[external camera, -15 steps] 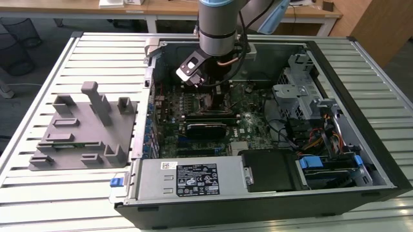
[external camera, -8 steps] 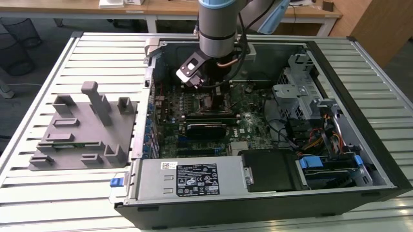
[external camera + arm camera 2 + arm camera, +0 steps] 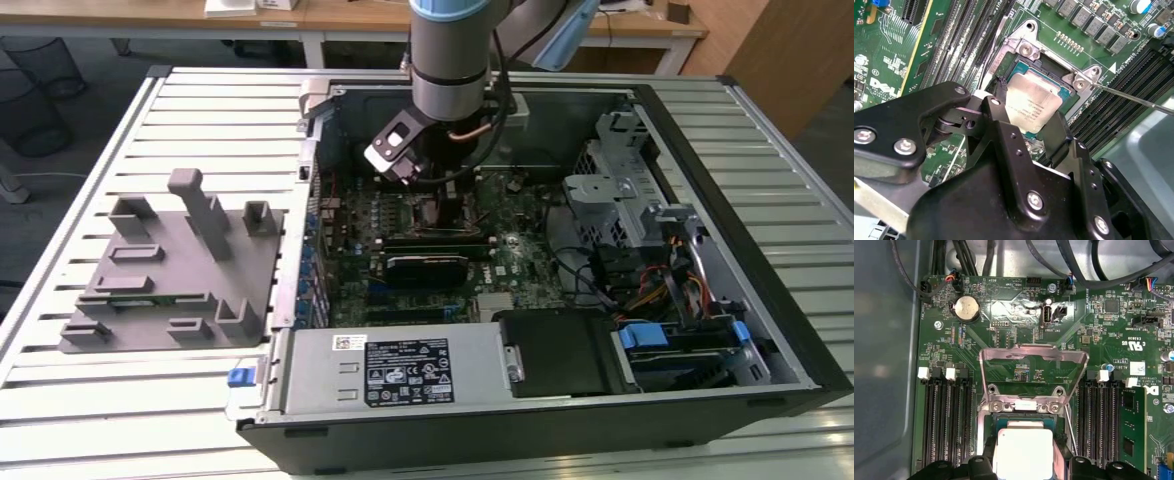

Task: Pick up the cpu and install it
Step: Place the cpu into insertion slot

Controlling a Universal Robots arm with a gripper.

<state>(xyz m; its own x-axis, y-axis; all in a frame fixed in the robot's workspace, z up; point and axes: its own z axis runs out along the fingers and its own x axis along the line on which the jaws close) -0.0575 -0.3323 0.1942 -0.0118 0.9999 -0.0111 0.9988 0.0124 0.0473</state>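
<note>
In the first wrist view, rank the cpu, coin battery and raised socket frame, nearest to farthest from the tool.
1. cpu, right at the tool.
2. raised socket frame, just beyond the cpu.
3. coin battery, near the board edge by the cables.

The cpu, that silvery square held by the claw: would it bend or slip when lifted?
Probably stiff: the cpu is a flat plate with a metal top. Likely light, since it looks thin and small in the gripper. Its smooth top could slip, and the edges being gripped look narrow.
</note>
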